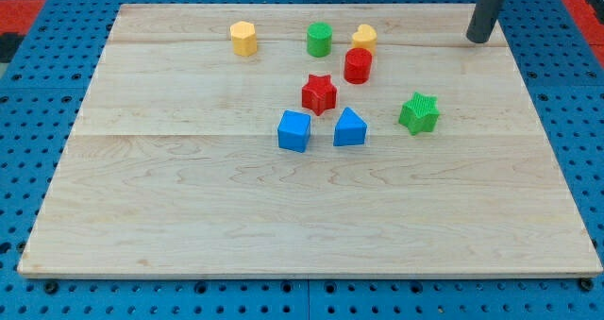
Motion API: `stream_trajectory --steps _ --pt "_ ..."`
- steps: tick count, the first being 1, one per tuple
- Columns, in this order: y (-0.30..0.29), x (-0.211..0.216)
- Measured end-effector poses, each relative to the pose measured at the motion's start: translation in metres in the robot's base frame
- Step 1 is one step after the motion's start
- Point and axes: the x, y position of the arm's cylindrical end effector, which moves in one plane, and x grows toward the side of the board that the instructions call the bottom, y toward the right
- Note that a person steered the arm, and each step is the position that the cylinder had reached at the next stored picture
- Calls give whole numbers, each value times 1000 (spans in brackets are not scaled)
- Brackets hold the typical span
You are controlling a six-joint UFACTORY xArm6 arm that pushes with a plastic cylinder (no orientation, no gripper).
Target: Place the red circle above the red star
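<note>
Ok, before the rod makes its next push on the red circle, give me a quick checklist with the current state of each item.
1. My tip in view: ok, at the view's top right, touching no block.
2. Red circle located: ok, up and right of the red star.
3. Red circle directly above the star: not ok, it sits off to the right.
4. Red circle free of neighbours: not ok, the yellow heart sits tight against its top edge.
5. Spot above the star open: cannot tell, the green cylinder stands close by.
6. Straight path from tip to circle: ok, bare board between.
</note>
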Motion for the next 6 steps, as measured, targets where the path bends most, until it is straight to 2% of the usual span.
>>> stream_trajectory --steps 4,5,6 --pt "13 0" --pt "-11 0" --pt "-88 35"
